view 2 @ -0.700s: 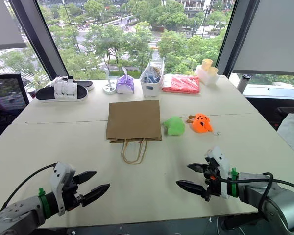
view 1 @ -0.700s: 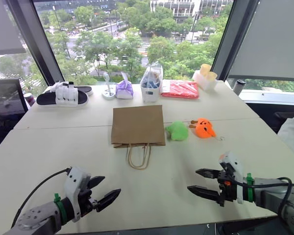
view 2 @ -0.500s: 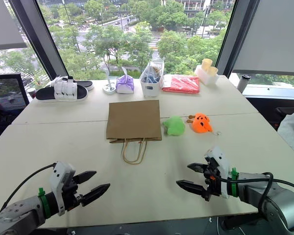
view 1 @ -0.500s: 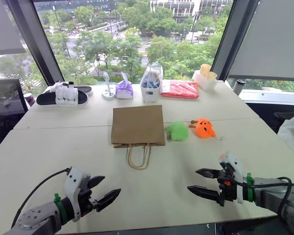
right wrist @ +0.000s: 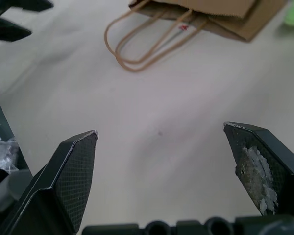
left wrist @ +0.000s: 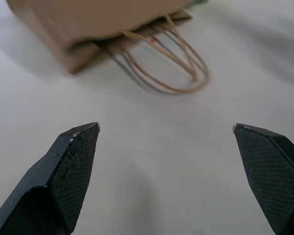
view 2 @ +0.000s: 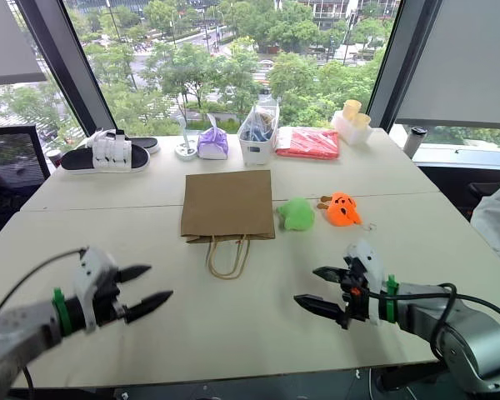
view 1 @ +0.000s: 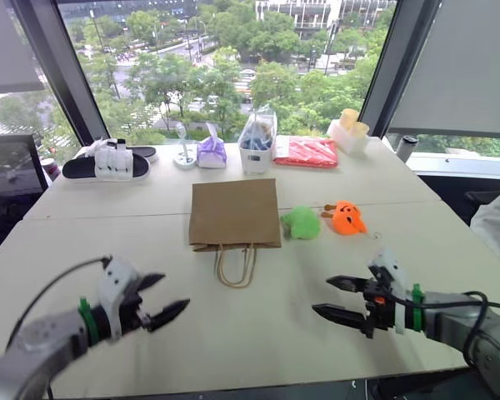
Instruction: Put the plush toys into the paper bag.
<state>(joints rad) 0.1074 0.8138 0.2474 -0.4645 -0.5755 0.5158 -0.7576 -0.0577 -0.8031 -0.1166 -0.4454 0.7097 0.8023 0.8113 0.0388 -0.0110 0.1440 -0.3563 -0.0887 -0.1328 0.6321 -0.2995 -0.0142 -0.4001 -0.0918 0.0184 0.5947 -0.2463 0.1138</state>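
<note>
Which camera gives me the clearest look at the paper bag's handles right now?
The left eye view: the handles lie flat and whole on the table, toward the robot. The right wrist view also shows both loops; the left wrist view shows them blurred.

Green (view 1: 302,222) and orange plush toys (view 1: 347,217), brown paper bag (view 1: 234,212)

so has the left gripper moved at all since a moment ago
Yes. The left gripper has shifted toward the robot's left and a little farther up the table, judged against the paper bag, which has not moved. Its jaws stand open and empty.
</note>
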